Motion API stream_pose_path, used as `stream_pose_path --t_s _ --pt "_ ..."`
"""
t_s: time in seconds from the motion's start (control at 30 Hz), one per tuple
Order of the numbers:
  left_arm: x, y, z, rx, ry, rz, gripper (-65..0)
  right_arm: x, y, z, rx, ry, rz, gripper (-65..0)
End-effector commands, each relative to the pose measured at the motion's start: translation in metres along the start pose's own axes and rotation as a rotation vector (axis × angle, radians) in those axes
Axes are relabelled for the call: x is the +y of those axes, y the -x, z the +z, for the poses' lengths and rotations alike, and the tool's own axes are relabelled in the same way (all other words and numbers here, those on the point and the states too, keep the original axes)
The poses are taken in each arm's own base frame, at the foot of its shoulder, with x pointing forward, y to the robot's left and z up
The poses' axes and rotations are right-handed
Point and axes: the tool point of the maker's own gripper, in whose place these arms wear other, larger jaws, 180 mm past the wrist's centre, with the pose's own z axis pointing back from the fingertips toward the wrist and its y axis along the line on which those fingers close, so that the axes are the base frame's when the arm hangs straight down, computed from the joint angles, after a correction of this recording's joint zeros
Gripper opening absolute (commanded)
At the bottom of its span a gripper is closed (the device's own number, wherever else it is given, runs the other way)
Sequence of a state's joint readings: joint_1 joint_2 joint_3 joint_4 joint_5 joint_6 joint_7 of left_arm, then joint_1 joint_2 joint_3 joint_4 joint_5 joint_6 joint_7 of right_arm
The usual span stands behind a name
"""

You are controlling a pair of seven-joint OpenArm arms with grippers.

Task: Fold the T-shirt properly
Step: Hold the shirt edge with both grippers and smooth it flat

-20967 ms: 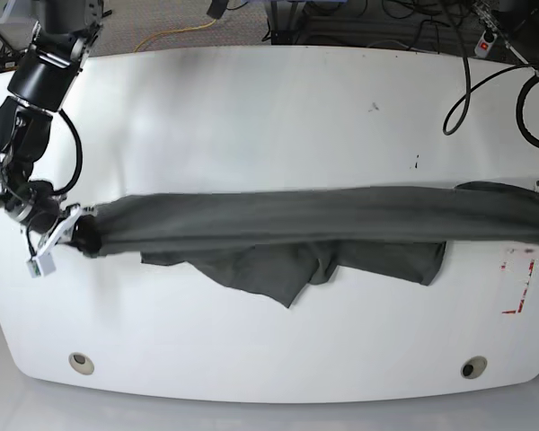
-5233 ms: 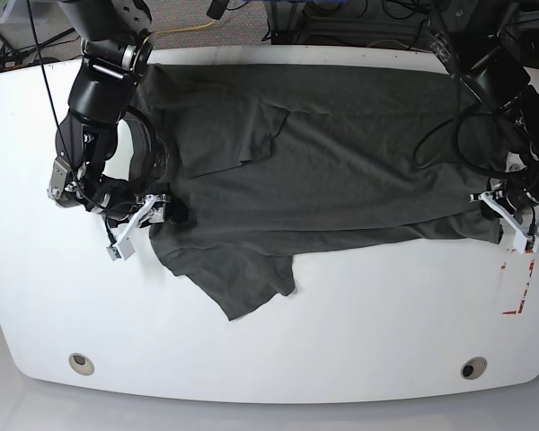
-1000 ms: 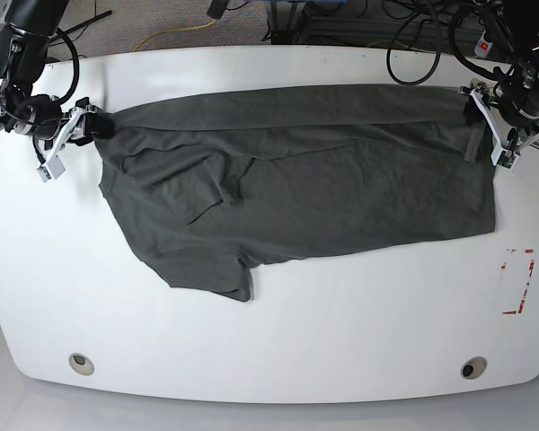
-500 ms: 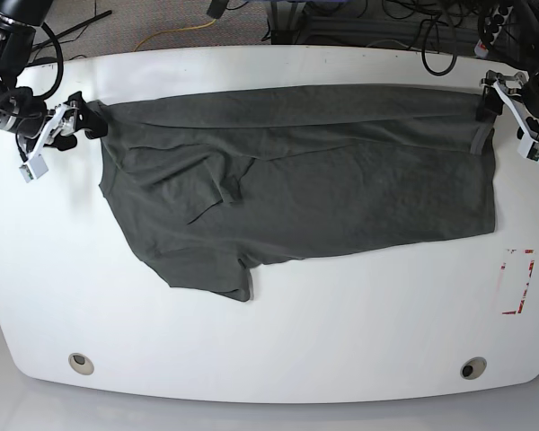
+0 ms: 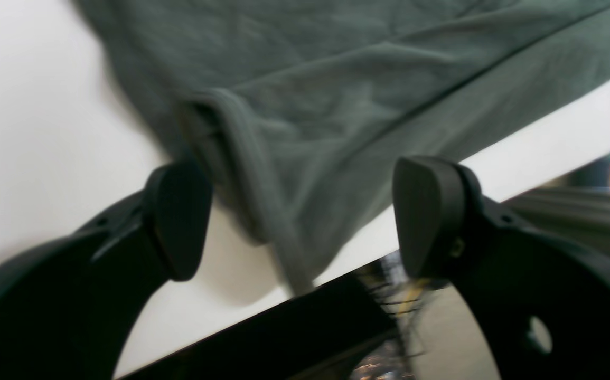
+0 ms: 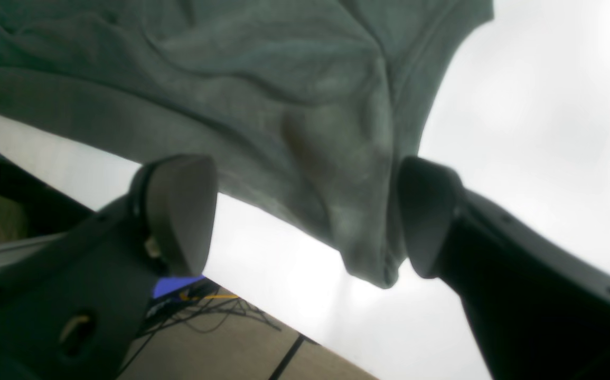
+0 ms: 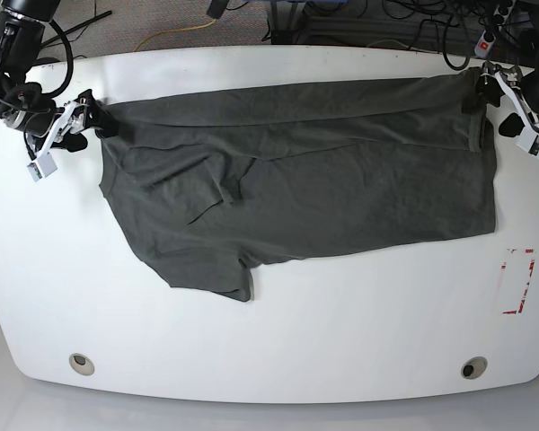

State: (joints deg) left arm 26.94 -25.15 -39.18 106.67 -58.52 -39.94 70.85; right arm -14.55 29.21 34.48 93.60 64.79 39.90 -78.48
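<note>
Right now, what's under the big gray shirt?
The T-shirt lies spread on the white table, which shows all around it. Anything small beneath the cloth would be hidden. Near its left end the fabric is doubled over itself.

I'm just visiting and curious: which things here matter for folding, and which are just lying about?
Part of the job:
- T-shirt, partly folded over
- left tool, open at the shirt's corner
- right tool, open at the opposite corner
- white table

Just lying about:
- red tape marks
- cables behind the table
</note>
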Motion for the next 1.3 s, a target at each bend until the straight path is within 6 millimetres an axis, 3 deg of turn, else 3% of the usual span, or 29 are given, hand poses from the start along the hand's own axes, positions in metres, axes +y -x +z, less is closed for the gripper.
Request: stream_pose_path --t_s 0.0,0.23,0.43,0.53,0.77,0.9,1.03,1.27 --pt "-0.003 -0.003 -0.003 -0.029 0.05 0.031 -15.7 0.0 -0.014 0.007 -0.042 0.001 0.025 -14.1" --pt "-0.038 0.0 -0.031 0.034 0.174 -0.017 -16.4 0.003 -0.013 -0.002 -0.048 0.006 0.013 -14.1" --pt "-0.042 0.003 -0.038 0.048 0.192 -0.02 -27.2 0.022 -0.007 -0.024 -0.084 -0.052 -0.044 -14.1" --pt "-0.036 0.009 -0.038 0.077 0.158 -0.029 -28.6 0.027 -0.002 -0.034 -0.079 -0.055 -0.065 -14.1" --pt "-0.016 0.035 -0.042 0.191 0.046 -0.049 -32.5 0.008 0.01 -0.049 0.022 0.086 -0.049 -14.1" --pt "0.002 0.057 -0.043 0.284 -0.025 -0.052 -32.2 -0.004 0.015 -0.046 0.071 0.151 -0.033 -14.1" --pt "0.014 0.063 -0.054 0.357 -0.068 -0.089 -27.8 -0.019 0.014 -0.032 0.111 0.196 0.012 -14.1" --pt "0.045 0.069 -0.055 0.444 -0.188 -0.133 -27.6 -0.034 0.006 -0.016 0.161 0.242 0.09 -14.1"
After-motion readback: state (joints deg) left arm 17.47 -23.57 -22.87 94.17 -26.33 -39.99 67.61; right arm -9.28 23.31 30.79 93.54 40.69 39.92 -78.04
